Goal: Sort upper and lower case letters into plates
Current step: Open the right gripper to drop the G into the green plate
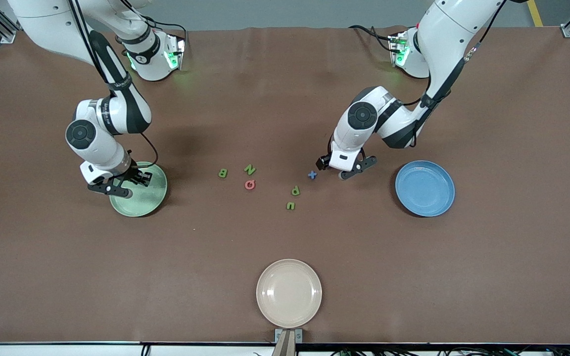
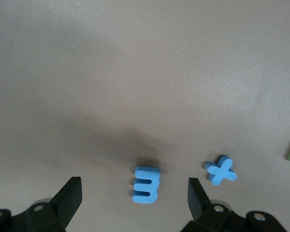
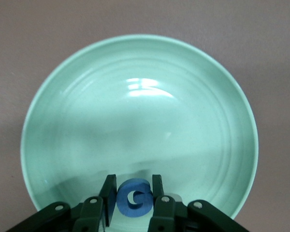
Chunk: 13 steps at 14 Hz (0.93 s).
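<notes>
- Progress: early. Neither the pale green plate (image 1: 139,198) nor the blue plate (image 1: 425,188) shows a letter resting in it yet.
- Right end effector (image 3: 133,203) hangs over the green plate at the right arm's end of the tabletop (image 1: 285,99), fingers pinching the blue G (image 3: 133,197), not yet let go.
- Left end effector (image 2: 135,198) sits low over the tabletop beside the blue plate, fingers spread wide around the blue m (image 2: 146,183), not touching it; blue x (image 2: 221,170) lies just beside.
- Loose at mid-table: green B (image 1: 222,173), N (image 1: 250,169), p (image 1: 295,190), u (image 1: 291,205), pink-red Q (image 1: 250,185).
- Cream plate (image 1: 289,293), nearest the front camera, holds nothing.
- Judgement: one capital about to land; seven letters left.
</notes>
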Each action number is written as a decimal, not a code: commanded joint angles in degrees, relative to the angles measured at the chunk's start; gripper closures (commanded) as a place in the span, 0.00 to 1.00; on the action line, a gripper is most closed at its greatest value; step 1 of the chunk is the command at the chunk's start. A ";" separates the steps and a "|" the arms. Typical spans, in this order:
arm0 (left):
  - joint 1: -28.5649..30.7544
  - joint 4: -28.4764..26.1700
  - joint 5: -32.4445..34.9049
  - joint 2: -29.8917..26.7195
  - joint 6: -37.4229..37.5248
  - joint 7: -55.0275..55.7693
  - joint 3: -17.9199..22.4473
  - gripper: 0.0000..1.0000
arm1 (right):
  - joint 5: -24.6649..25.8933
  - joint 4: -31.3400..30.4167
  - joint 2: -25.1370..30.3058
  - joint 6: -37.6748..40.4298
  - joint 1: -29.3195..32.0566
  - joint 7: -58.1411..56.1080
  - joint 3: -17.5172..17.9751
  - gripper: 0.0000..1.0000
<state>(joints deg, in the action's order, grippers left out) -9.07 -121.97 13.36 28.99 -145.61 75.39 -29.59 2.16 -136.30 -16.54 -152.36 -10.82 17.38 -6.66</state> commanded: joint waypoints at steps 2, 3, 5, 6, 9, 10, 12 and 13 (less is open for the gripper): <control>-0.42 0.86 2.10 1.94 -0.02 1.78 0.15 0.05 | 0.66 -1.95 1.69 -0.39 1.59 -0.33 1.21 0.09; -0.51 1.38 2.80 2.12 -0.11 2.13 0.15 0.05 | 0.66 -1.77 1.86 -0.04 1.59 -0.24 1.21 0.00; -0.77 2.61 4.73 3.52 -0.02 3.53 0.15 0.08 | 0.48 -0.29 2.65 2.23 1.33 -0.15 1.30 0.00; -0.95 2.70 5.96 3.96 -0.02 3.88 0.24 0.10 | -0.04 1.64 3.09 4.94 0.89 0.46 1.65 0.00; -0.95 2.97 6.68 4.14 0.07 4.94 0.15 0.13 | -8.71 8.40 2.57 11.11 -3.67 5.80 3.23 0.00; -1.12 3.05 6.68 4.49 0.07 4.94 0.15 0.16 | -11.27 9.47 1.96 10.86 -6.47 8.17 3.23 0.00; -1.21 3.05 6.68 4.85 0.07 4.94 0.15 0.23 | -13.40 12.45 -0.85 10.68 -11.57 15.28 3.15 0.00; -1.21 3.05 6.77 4.85 0.07 4.94 0.15 0.27 | -13.41 13.94 -2.26 10.51 -13.68 19.23 3.14 0.00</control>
<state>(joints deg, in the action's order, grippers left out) -9.70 -119.88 18.76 33.15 -145.62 78.92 -29.62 -10.06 -125.24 -15.57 -141.87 -20.92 30.31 -3.24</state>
